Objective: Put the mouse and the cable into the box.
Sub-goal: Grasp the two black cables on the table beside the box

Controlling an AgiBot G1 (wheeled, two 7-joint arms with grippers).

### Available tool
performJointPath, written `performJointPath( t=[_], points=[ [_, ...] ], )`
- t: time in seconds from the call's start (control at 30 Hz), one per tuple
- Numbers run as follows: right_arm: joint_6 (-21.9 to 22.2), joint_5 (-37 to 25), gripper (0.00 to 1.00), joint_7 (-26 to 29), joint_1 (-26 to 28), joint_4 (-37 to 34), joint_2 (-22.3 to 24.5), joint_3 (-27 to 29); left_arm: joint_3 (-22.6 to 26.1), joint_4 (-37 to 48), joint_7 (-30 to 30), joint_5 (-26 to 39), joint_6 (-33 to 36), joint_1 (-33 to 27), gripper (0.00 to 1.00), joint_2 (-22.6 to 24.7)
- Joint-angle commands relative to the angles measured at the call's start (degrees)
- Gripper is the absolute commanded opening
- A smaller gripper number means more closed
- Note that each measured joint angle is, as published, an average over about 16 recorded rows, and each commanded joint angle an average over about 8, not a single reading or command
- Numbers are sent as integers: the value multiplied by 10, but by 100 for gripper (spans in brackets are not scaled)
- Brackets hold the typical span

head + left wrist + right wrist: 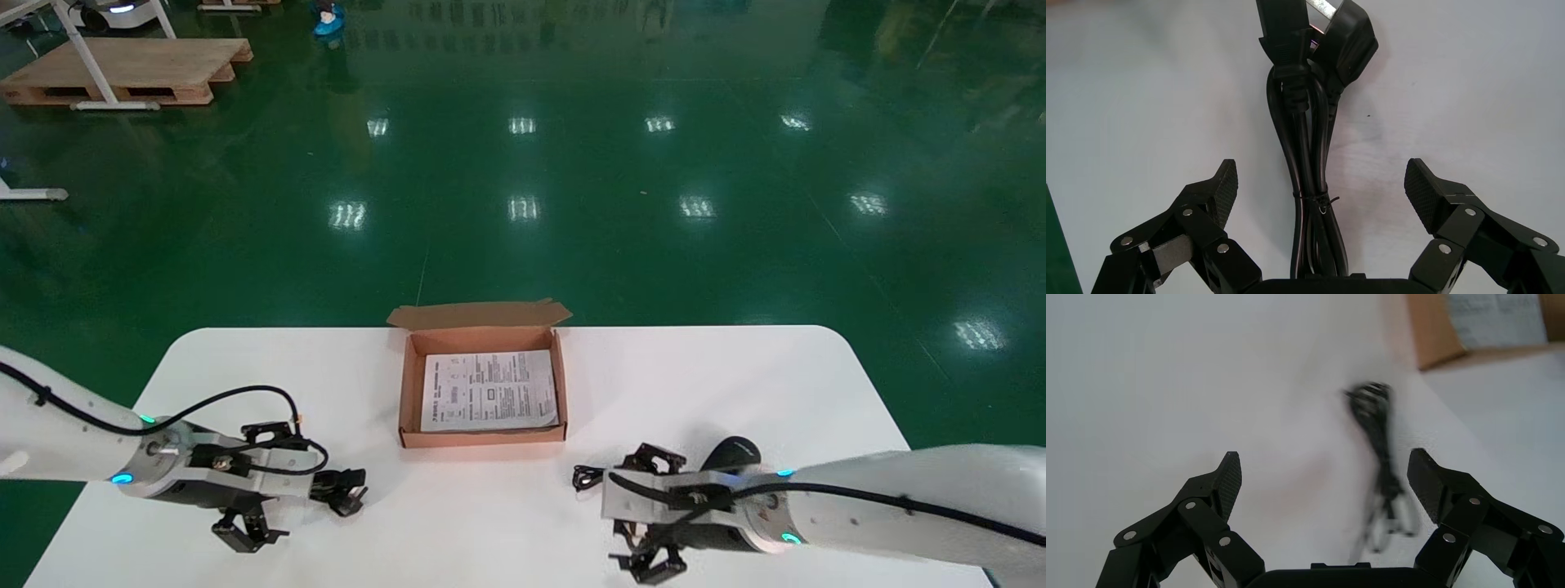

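Cable (1309, 141): lay bundled and tied on the white table (735, 367), inside the wide-spread reach of the left gripper (1321, 171), not gripped. Mouse (733, 452): sat black just beyond the right wrist, its coiled cord (585, 476) nearer the table's middle. Right gripper (1324, 462): gaped just as wide, held nothing, pointed at that cord. Box (482, 438): stood open mid-table, held one printed sheet (490, 390), print too small to read.
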Motion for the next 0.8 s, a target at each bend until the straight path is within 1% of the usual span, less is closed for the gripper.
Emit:
performJointPath(
  t=[0.03,0.1,0.17,0.3,0.43,0.6,0.8],
  points=[
    [43,-50,100,-15,12,-54,-36,-14,0,6,4,-1,-1,-2,100,2],
    [63,-63,100,-29,30,-103,-62,-18,-1,10,7,-1,-1,-3,100,3],
    [74,-68,100,-44,47,-148,-85,-21,-1,14,10,-2,-2,-4,100,4],
    [75,-63,100,-82,76,-225,-122,-24,-1,22,15,-3,-3,-7,100,6],
    [80,-53,100,-120,89,-283,-145,-25,-2,28,19,-4,-4,-9,100,8],
    [103,-43,100,-149,90,-326,-157,-27,-2,34,23,-5,-5,-10,100,10],
    [118,-32,100,-156,93,-345,-158,-29,0,39,27,-2,-7,-11,100,11]
  ],
)
